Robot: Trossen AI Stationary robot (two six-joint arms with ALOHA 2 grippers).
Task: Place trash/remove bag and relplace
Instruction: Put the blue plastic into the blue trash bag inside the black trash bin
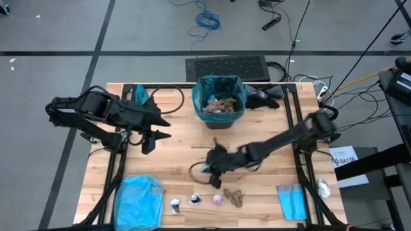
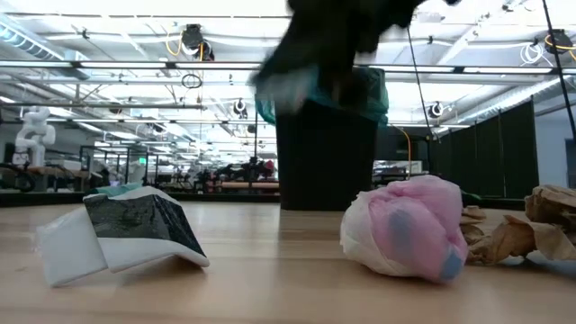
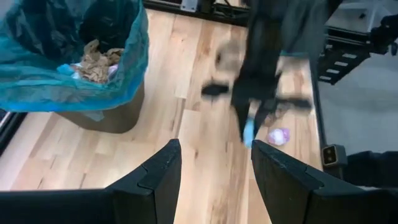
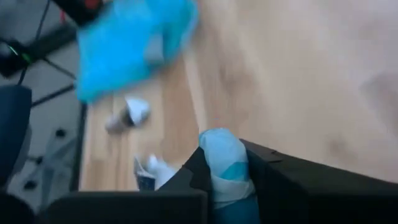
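The small black bin [image 1: 220, 110] stands at the table's far middle, lined with the teal-green bag [image 1: 221, 86], with brown trash [image 1: 221, 104] inside. More trash lies near the front edge: white scraps [image 1: 174, 204], a pink wad [image 1: 218, 199] and brown paper [image 1: 234, 197]. My right gripper [image 1: 209, 168] hangs over the table's middle, above these scraps, shut on a pale blue and white wrapper [image 4: 224, 165]. My left gripper [image 1: 159, 128] hovers open to the left of the bin, holding nothing. My right gripper pinches the pale blue and white wrapper [image 4: 225, 180] between its two fingers. The crumpled end [image 4: 219, 144] sticks out past the fingertips. The fingers slant downward, coming from the table's right side. The wrapper [image 3: 249, 132] hangs clear of the table.
A pale sky-blue plastic bag [image 1: 138, 200] lies at the near left corner and a smaller blue sheet [image 1: 292, 200] at the near right. A teal bundle [image 1: 139, 96] and a dark bundle [image 1: 263, 97] flank the bin. Bare wood lies between bin and scraps.
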